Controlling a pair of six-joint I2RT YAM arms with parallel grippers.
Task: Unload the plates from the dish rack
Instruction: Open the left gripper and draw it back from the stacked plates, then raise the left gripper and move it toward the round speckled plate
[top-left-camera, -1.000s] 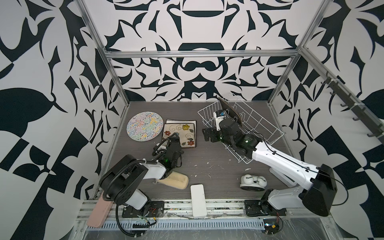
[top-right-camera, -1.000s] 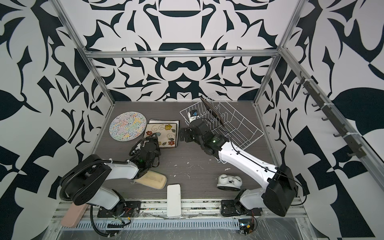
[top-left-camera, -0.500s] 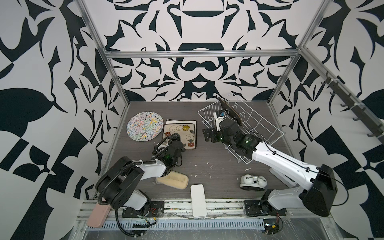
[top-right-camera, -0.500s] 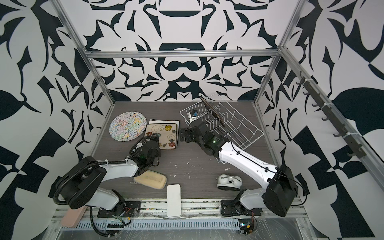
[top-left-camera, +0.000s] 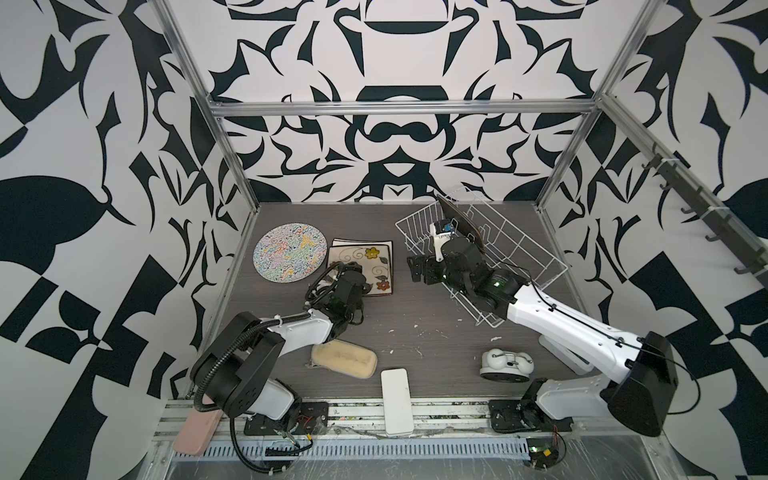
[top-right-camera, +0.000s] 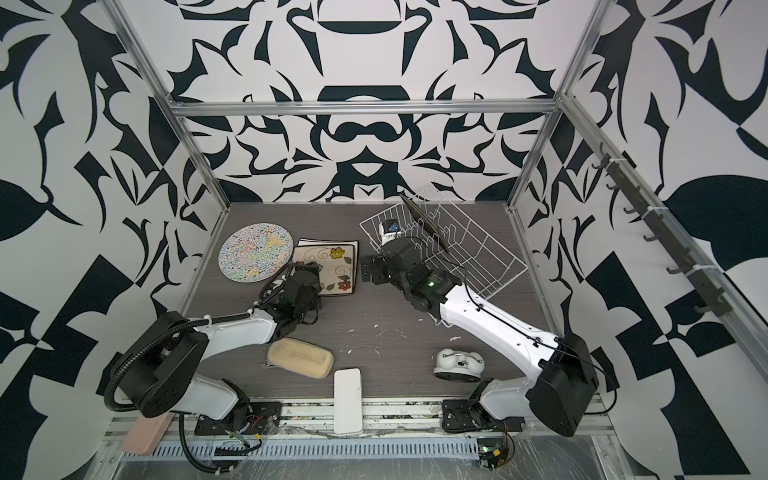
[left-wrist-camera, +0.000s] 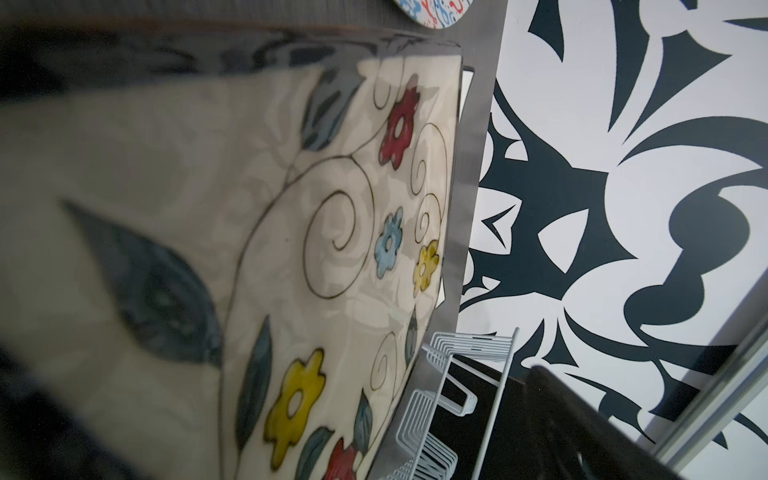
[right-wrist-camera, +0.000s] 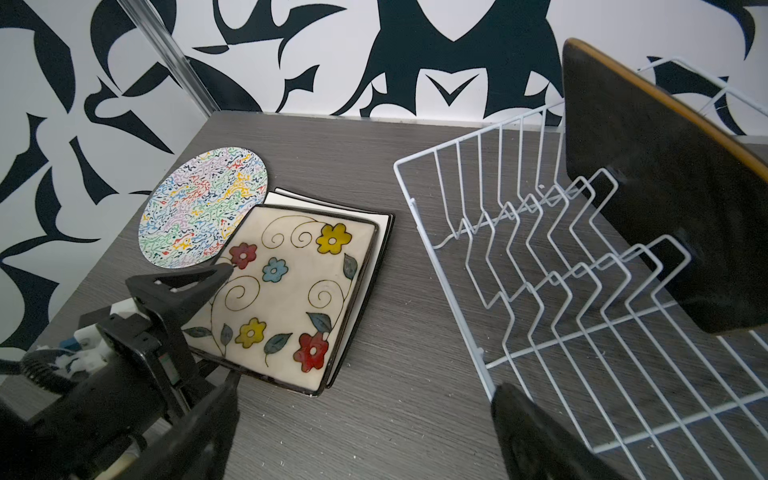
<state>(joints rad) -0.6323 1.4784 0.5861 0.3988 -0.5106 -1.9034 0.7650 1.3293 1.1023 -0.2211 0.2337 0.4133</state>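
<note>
Tabletop (top-left-camera: 415, 316) grey woodgrain | walls (top-left-camera: 395, 62) black-white pattern | left pincer (right-wrist-camera: 232, 322) released | right pincer (top-left-camera: 417, 270) released

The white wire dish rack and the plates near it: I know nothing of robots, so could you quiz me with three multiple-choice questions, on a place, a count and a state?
1. Where is the square cream flowered plate?
A. Upright in the white wire dish rack.
B. Flat on the grey table, stacked on another square plate.
C. Held up in the air.

2. How many plates stand in the rack?
A. None.
B. One.
C. Three.

3. The left gripper, by the flowered plate, is:
A. Open, holding nothing.
B. Shut on the flowered plate.
C. Shut on a rack wire.

Answers:
1 B, the right wrist view shows a second plate's edge under it.
2 B, only the dark brown square plate stands among the prongs.
3 A, its fingers are spread and the plate lies free.
</note>
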